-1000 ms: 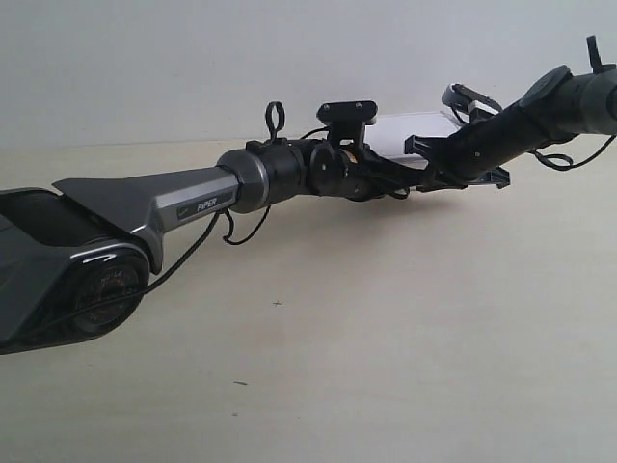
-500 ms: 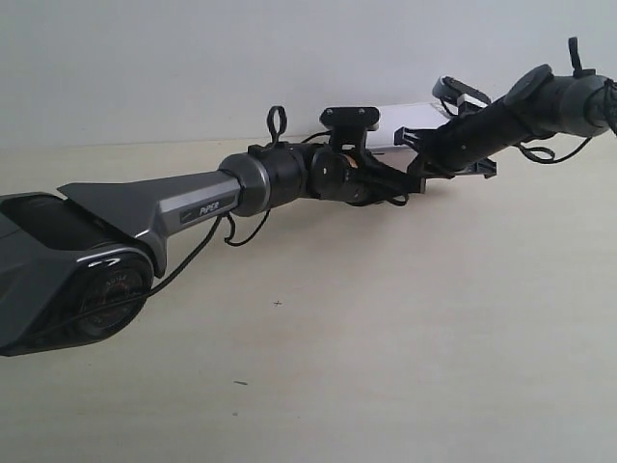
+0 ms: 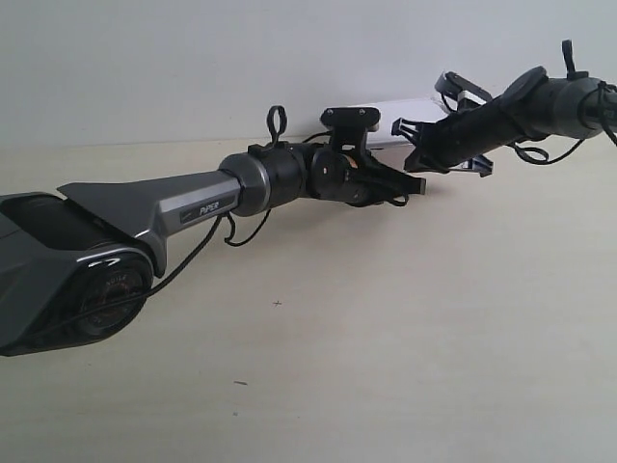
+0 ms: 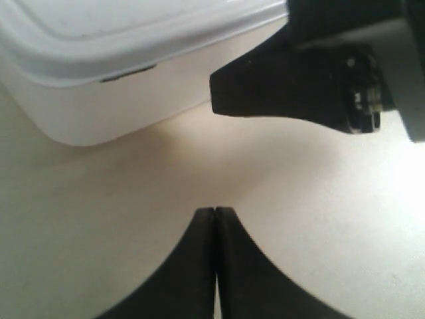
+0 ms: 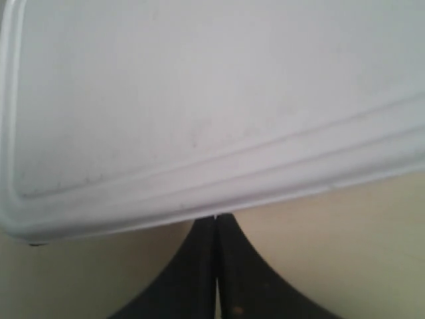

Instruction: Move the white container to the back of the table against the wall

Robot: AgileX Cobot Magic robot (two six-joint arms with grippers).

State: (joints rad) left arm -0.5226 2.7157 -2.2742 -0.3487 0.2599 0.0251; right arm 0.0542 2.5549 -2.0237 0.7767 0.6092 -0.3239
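The white container (image 3: pixel 386 109) lies at the far side of the table (image 3: pixel 386 338), close under the wall (image 3: pixel 193 58), mostly hidden behind both arms. In the right wrist view its lid (image 5: pixel 199 100) fills the upper part, and my right gripper (image 5: pixel 216 216) is shut with its tips against the container's lower edge. My left gripper (image 4: pixel 216 210) is shut on nothing and stands a short way off a rounded corner of the container (image 4: pixel 99 40). The other arm's black gripper (image 4: pixel 292 86) shows beside that corner.
The arm at the exterior view's left (image 3: pixel 193 203) stretches across the table's middle, with loose cables hanging from it. The arm at the exterior view's right (image 3: pixel 521 106) reaches in low along the back. A few dark specks (image 3: pixel 278 304) mark the tabletop.
The arm at the exterior view's right has pushed further left and back. The container has slid with it toward the wall, and less of it shows. The other arm has barely moved.
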